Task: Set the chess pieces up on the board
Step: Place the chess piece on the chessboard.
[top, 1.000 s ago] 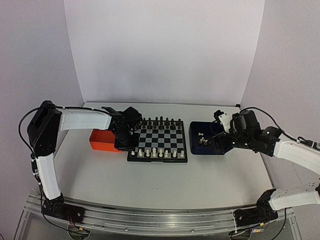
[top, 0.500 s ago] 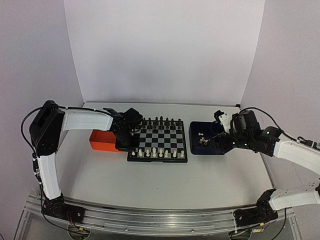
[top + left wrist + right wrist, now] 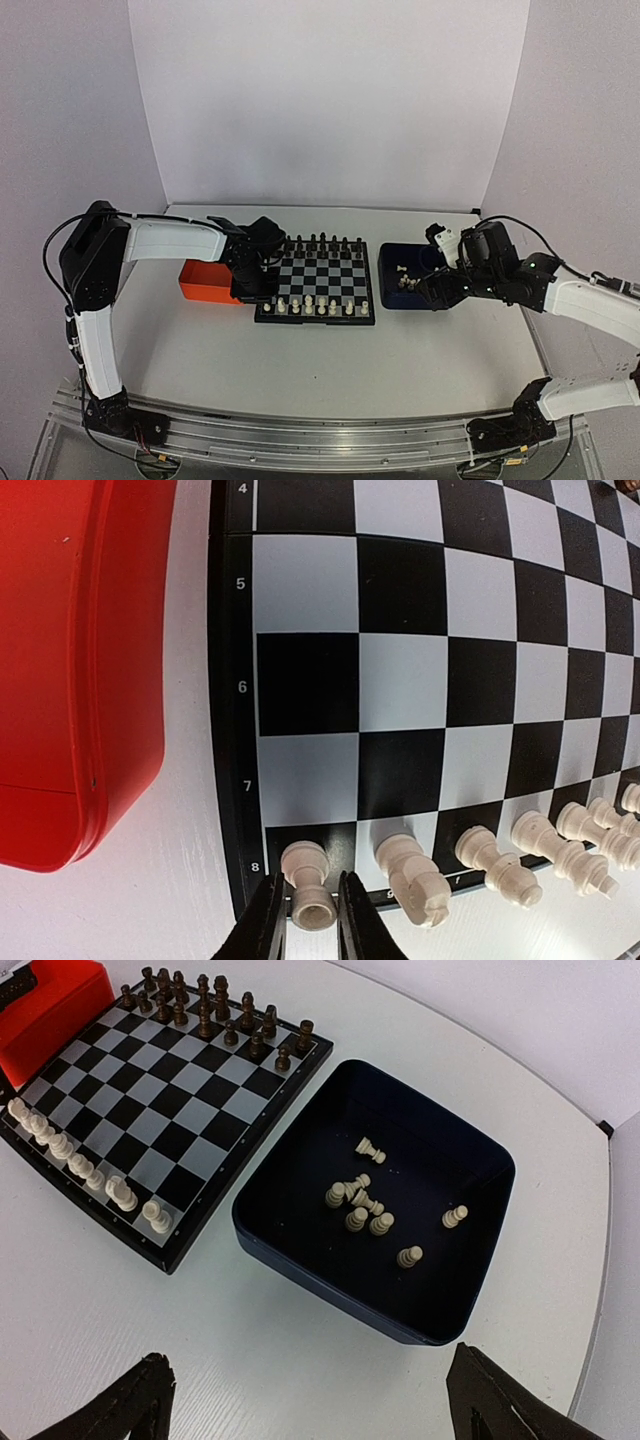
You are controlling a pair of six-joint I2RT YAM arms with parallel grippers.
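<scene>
Cream rook (image 3: 305, 865) stood on board (image 3: 232, 680) corner | flanked by left gripper (image 3: 311, 892), whether gripped cannot be told | right gripper (image 3: 308, 1380) spread wide, empty, near blue tray (image 3: 320, 1272) for next piece

1. A white table (image 3: 330, 360) carries everything.
2. The checkered board (image 3: 325, 275) lies flat on it, about midway across.
3. An orange tray (image 3: 205, 282) rests on the tabletop just beside the board's left edge.
4. A dark blue tray (image 3: 405, 303) rests just beside its right edge.
</scene>
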